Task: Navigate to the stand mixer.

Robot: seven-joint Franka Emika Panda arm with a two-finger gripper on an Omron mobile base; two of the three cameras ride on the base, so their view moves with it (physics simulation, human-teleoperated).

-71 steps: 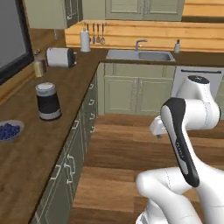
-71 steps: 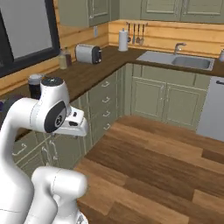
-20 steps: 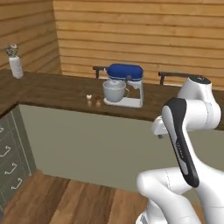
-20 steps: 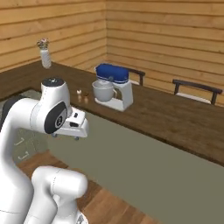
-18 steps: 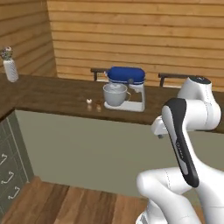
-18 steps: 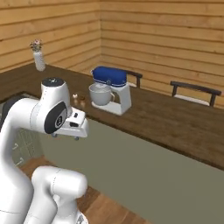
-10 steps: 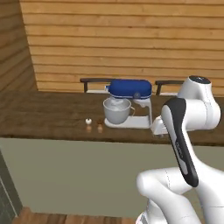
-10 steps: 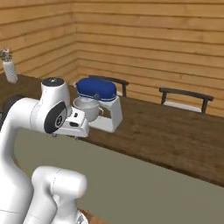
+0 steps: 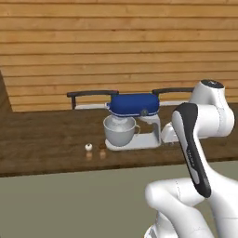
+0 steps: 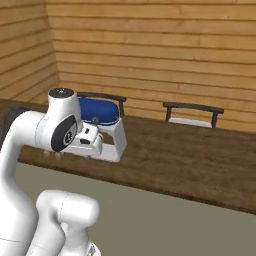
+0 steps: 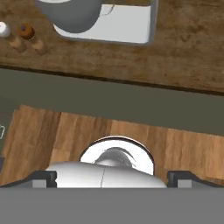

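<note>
The stand mixer [image 9: 134,105] stands on the dark wooden counter [image 9: 42,144], straight ahead in the left base view. It has a blue head, a silver bowl [image 9: 120,130] under it and a white base. From the right base camera the mixer [image 10: 101,111] sits just behind my folded arm. The hand view looks down on the mixer's bowl [image 11: 72,13] and flat base [image 11: 120,29] at its top edge. My gripper [image 11: 112,178] hangs in front of the counter over the floor, open, with nothing between its fingers.
Two small shakers, one white [image 9: 88,148] and one brown [image 9: 102,146], stand left of the mixer. Dark chairs [image 10: 193,112] line the counter's far side against a wooden plank wall. The counter's grey-green front panel [image 11: 131,103] drops to a wooden floor [image 11: 52,135].
The whole scene has shifted with the base: the mixer has slid toward the middle of the left base view and grown larger. The arm keeps the same folded pose.
</note>
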